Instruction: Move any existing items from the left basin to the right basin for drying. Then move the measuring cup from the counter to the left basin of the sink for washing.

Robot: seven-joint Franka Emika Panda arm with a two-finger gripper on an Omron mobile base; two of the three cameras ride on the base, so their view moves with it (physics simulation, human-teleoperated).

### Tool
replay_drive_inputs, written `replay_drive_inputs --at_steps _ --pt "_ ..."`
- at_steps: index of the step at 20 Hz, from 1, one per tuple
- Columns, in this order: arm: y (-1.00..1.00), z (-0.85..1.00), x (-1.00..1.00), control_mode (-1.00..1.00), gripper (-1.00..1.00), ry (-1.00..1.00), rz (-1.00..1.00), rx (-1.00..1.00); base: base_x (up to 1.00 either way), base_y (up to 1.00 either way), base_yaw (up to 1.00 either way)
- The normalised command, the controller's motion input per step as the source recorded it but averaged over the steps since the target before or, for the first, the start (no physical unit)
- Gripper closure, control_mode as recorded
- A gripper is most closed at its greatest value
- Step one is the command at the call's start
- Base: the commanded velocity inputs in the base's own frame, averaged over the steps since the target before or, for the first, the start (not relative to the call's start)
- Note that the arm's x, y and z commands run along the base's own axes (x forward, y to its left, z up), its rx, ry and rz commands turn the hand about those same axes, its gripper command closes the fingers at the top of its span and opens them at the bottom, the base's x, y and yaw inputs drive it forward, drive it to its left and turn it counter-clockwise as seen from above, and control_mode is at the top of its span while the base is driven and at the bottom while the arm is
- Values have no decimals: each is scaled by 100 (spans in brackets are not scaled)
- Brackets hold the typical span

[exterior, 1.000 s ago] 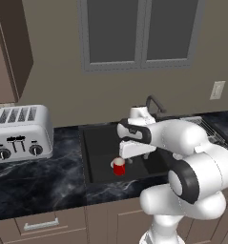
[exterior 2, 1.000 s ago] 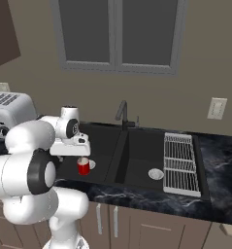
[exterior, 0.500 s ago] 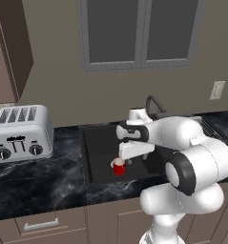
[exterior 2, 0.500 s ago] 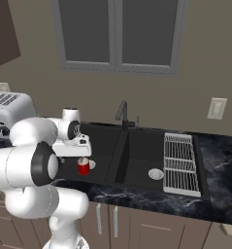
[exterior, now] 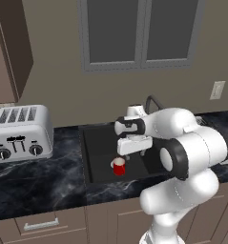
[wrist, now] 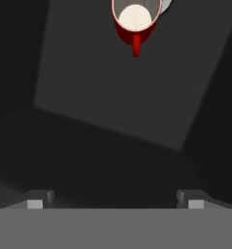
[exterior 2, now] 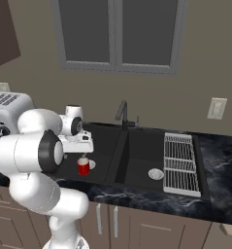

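Black marble table [exterior: 44,183] ahead of you, double sink [exterior 2: 118,181] set into it.
Nearest you, your hand [wrist: 115,203] hangs released above the left basin [exterior: 98,147], fingers spread wide and grasping nothing. Beyond it, the red mug [exterior: 119,167] stands upright on that basin's floor beside the drain [exterior 2: 91,164], handle pointing toward your hand. Farther off, a dark faucet [exterior 2: 122,113] rises under the window [exterior 2: 119,33].

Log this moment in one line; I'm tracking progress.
gripper: open, above left basin | red mug: upright in left basin, not held | right basin: drying rack and drain
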Motion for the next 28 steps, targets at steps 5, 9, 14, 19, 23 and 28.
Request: replay_drive_inputs --at_steps 5,9,14,19,23,28 --pt "0 0 27 -100 -100 2 0 0 0 0 0" --pt "0 0 24 -100 -100 2 0 0 0 0 0" --pt "0 0 23 -100 -100 0 0 0 0 0 0" --pt "0 0 24 -100 -100 0 0 0 0 0 0" --pt "0 0 24 -100 -100 0 0 0 0 0 0" --pt "0 -4 27 -100 -100 0 0 0 0 0 0"
